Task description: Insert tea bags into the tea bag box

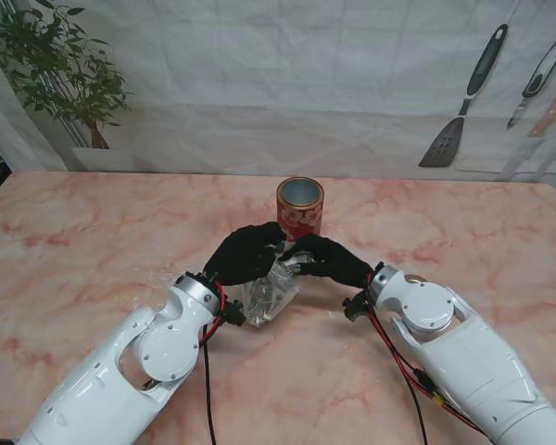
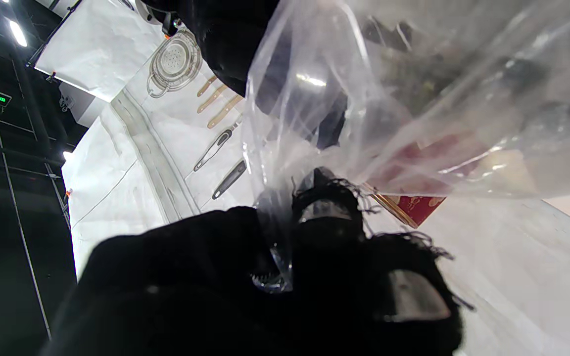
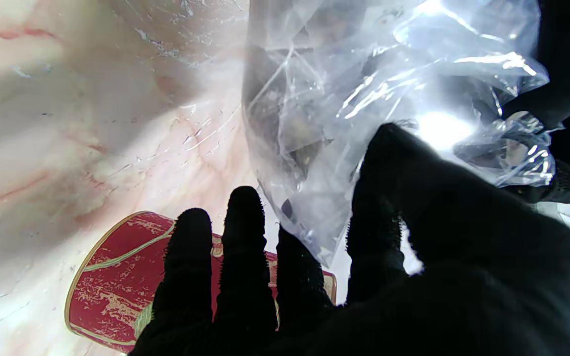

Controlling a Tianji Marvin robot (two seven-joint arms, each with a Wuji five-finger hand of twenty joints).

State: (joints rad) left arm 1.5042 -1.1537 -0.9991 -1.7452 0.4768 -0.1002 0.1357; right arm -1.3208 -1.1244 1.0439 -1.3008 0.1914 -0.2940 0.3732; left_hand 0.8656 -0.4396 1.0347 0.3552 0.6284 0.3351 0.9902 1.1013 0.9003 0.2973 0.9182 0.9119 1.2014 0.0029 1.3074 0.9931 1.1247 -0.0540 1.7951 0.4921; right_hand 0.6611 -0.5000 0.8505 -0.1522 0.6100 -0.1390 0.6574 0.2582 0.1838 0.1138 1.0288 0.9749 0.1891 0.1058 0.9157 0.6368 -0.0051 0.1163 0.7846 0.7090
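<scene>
One red tea tin (image 1: 300,209) stands open on the tabletop (image 1: 93,241). One clear plastic bag (image 1: 271,292) is there too; the tea bags inside can't be counted. Two black-gloved hands: the left hand (image 1: 246,252) and the right hand (image 1: 330,260). One potted plant (image 1: 60,69) and three utensils (image 1: 463,97) show on the backdrop.

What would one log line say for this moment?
stage: bag held | left robot hand: on plastic bag | right robot hand: on bag | red tin: open, upright

Black-gloved left hand (image 2: 265,291) pinches edge of clear plastic bag (image 2: 413,123). Red tin (image 2: 421,203) partly visible behind bag. Right hand (image 2: 225,44) touches bag beyond.
</scene>
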